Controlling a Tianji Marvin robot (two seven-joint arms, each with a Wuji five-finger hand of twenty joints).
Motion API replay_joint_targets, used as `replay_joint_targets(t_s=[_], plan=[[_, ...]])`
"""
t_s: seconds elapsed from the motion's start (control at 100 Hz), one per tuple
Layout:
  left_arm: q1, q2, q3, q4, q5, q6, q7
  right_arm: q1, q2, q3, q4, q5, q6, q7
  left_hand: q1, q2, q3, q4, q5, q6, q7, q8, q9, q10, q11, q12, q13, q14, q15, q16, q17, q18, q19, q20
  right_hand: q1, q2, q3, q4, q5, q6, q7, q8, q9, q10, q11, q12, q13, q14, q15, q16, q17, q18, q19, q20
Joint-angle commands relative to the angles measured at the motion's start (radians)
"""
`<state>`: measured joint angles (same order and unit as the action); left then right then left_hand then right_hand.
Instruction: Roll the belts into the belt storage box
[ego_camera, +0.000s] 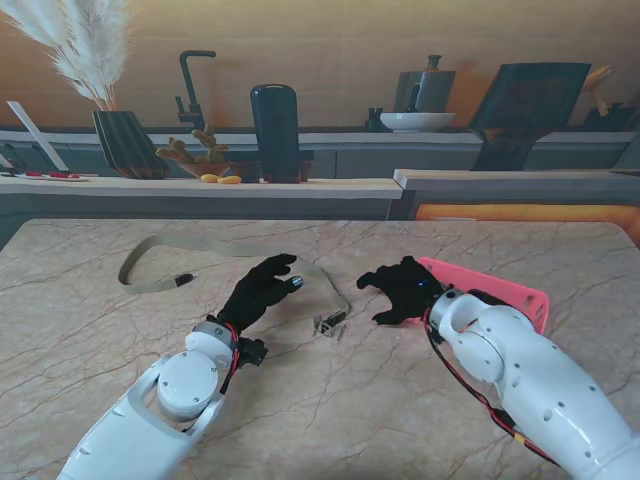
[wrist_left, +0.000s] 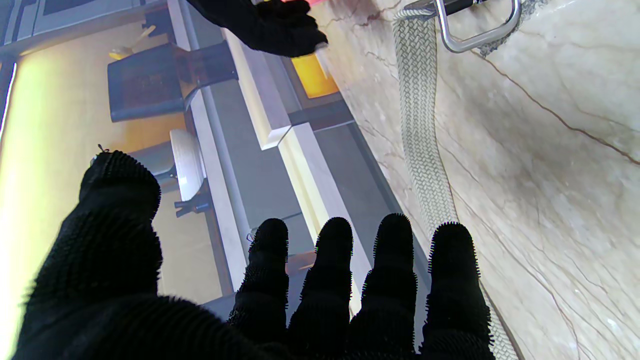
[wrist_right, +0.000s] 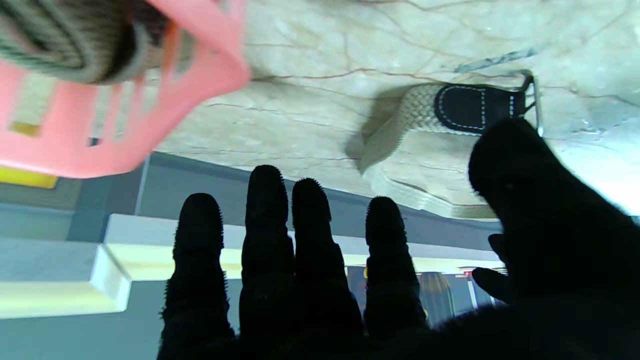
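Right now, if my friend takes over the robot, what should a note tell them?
Left hand: open, over the belt's strap.
Right hand: open, holding nothing, beside the pink box.
The belt lies unrolled across the table, its buckle between the two hands.
Done: one rolled belt already sits in the box.
Left: roll the flat belt and put it in the box.

No text, label, brand, number or sign can be read on anything in these views.
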<state>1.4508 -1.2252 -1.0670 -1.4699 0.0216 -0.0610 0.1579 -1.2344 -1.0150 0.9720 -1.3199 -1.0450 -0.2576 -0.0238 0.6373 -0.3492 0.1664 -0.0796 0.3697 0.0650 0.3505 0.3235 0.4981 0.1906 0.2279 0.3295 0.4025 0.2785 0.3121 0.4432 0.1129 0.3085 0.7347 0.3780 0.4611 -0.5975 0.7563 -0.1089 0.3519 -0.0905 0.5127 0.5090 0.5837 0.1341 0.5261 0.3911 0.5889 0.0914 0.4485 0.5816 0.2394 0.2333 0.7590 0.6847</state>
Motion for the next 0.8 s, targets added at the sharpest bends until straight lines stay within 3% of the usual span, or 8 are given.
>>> replay_joint_targets(t_s=[0.0,0.13,0.21,0.26,0.39,0.48,0.61,0.79], plan=[[0.01,-0.002,-0.003,-0.01,0.001,-0.002,0.003,0.036,-0.021,-0.028,0.024,-0.006,-0.01,-0.017,0.012,0.027,-0.02,0.035,0.014,-0.019,0.01,0.01,0.023,-0.008,0.017,0.021,0.024,0.003,0.009,0.011,0.003,0.003,0.029,0.016,-0.024,-0.027,-0.023,0.029,-0.045,-0.019,-0.008,0.0,-0.033,0.0,-0.023,-0.016,-0.021,0.003,-0.031,-0.018,-0.022,0.009,-0.036,-0.007],[0.011,-0.003,-0.005,-0.011,-0.001,-0.001,0.006,0.095,-0.028,-0.108,0.065,0.04,0.019,0.009,0.014,0.029,-0.022,0.036,0.016,-0.021,0.01,0.01,0.026,-0.006,0.017,0.022,0.028,0.004,0.012,0.014,0.003,0.004,0.03,0.016,-0.033,-0.025,-0.059,0.03,-0.014,0.057,-0.028,-0.015,-0.024,0.027,-0.022,-0.02,-0.01,0.015,-0.043,-0.027,-0.032,0.03,-0.056,-0.009],[0.011,-0.003,-0.005,-0.011,0.0,0.001,0.006,0.131,-0.036,-0.158,0.1,0.078,0.034,0.012,0.015,0.031,-0.024,0.036,0.014,-0.019,0.01,0.01,0.026,-0.006,0.017,0.022,0.03,0.005,0.014,0.015,0.003,0.005,0.031,0.017,-0.032,-0.025,-0.069,0.031,-0.01,0.065,-0.037,-0.019,-0.024,0.029,-0.018,-0.02,-0.008,0.018,-0.041,-0.027,-0.031,0.033,-0.055,-0.007],[0.011,-0.003,-0.006,-0.011,-0.001,0.001,0.006,0.154,-0.041,-0.19,0.125,0.1,0.033,0.009,0.016,0.031,-0.026,0.036,0.016,-0.02,0.011,0.011,0.027,-0.005,0.017,0.023,0.031,0.007,0.015,0.016,0.004,0.006,0.032,0.017,-0.031,-0.024,-0.074,0.032,-0.017,0.042,-0.042,-0.019,-0.031,0.025,-0.019,-0.021,-0.011,0.016,-0.041,-0.026,-0.033,0.032,-0.056,-0.006],[0.012,-0.003,-0.006,-0.012,-0.003,0.003,0.007,0.214,-0.051,-0.267,0.194,0.14,0.013,-0.004,0.017,0.033,-0.029,0.036,0.015,-0.019,0.01,0.011,0.028,-0.005,0.017,0.023,0.035,0.008,0.018,0.019,0.004,0.006,0.033,0.018,-0.004,-0.035,-0.027,0.036,-0.072,-0.199,0.056,0.042,-0.046,0.006,-0.024,-0.03,-0.015,0.014,-0.042,-0.027,-0.029,0.026,-0.06,-0.001],[0.012,-0.003,-0.007,-0.011,-0.003,0.003,0.007,0.25,-0.061,-0.316,0.243,0.165,-0.01,-0.029,0.019,0.035,-0.032,0.037,0.017,-0.019,0.01,0.011,0.031,-0.005,0.017,0.023,0.037,0.011,0.02,0.02,0.006,0.006,0.035,0.018,0.005,-0.042,0.034,0.027,-0.062,-0.284,0.14,0.066,-0.043,-0.001,-0.012,-0.029,-0.006,0.004,-0.029,-0.021,-0.022,0.02,-0.054,0.001],[0.011,-0.004,-0.007,-0.01,-0.005,0.004,0.007,0.289,-0.075,-0.376,0.303,0.186,-0.029,-0.072,0.02,0.037,-0.036,0.037,0.016,-0.02,0.009,0.01,0.033,-0.004,0.018,0.024,0.04,0.011,0.024,0.023,0.007,0.006,0.037,0.019,0.013,-0.019,0.084,0.022,-0.001,-0.313,0.201,0.077,-0.036,-0.001,0.016,-0.019,0.009,-0.008,0.004,-0.006,-0.012,0.013,-0.04,0.004],[0.011,-0.005,-0.008,-0.01,-0.008,0.006,0.01,0.342,-0.101,-0.459,0.385,0.223,-0.046,-0.118,0.023,0.039,-0.041,0.037,0.017,-0.021,0.009,0.011,0.033,-0.004,0.017,0.024,0.042,0.01,0.027,0.025,0.009,0.005,0.04,0.021,0.043,0.047,0.068,0.015,0.076,-0.305,0.246,0.077,-0.027,-0.001,0.048,-0.013,0.012,-0.02,0.05,0.009,-0.006,0.008,-0.011,0.003]])
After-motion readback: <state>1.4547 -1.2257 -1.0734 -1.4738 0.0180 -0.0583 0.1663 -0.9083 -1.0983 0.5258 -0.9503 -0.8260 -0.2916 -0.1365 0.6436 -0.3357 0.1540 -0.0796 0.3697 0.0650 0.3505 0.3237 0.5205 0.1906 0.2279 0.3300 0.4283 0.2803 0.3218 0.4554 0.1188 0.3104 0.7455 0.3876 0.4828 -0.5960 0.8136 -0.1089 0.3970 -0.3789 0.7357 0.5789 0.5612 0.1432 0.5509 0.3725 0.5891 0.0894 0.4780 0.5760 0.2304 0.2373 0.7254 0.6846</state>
